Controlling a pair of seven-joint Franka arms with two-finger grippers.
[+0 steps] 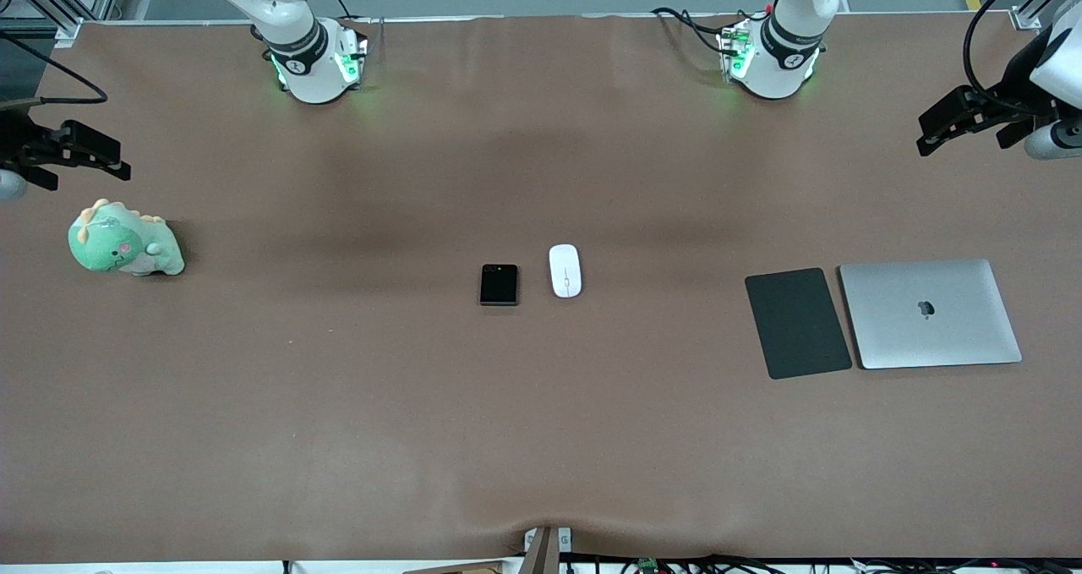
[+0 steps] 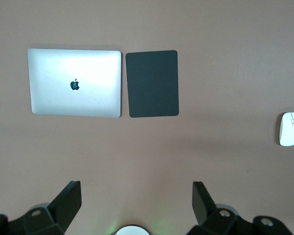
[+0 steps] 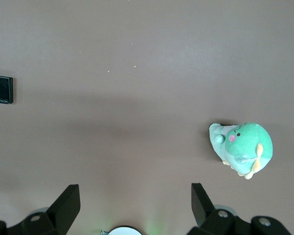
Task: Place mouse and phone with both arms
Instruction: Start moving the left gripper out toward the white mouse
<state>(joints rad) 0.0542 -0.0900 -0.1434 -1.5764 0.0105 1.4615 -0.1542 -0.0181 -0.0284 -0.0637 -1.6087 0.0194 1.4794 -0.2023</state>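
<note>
Brown desk [image 1: 338,405], both arms parked high at its ends, nothing held.

Landmark: mouse [image 1: 565,270], white, flat on the desk near the middle. Phone [image 1: 499,284] lies just beside the mouse, toward the right arm's end, slightly nearer the front camera, not touching it. Black face up.

Dark pad [image 1: 797,323] sits well apart from the mouse toward the left arm's end, a bit nearer the front camera. Laptop [image 1: 930,313], silver, lid closed, logo up, lies just beside the pad, farther still from the mouse toward that end; a thin gap shows between pad and laptop.

Green plush toy [image 1: 123,241] sits well apart from the mouse toward the right arm's end, near the desk edge.

Left gripper [image 1: 964,120] hangs in the air over the left arm's end of the desk, above bare desk near the laptop; jaws spread wide, empty. Left wrist view confirms: fingers [image 2: 68,200] apart, with laptop, pad and mouse [image 2: 289,129] all in sight below.

Right gripper [image 1: 72,153] hangs over the right arm's end, above bare desk near the toy; jaws spread wide, empty. Right wrist view: fingers [image 3: 67,204] apart, toy [image 3: 242,147] and the phone's edge [image 3: 1,89] in sight.
</note>
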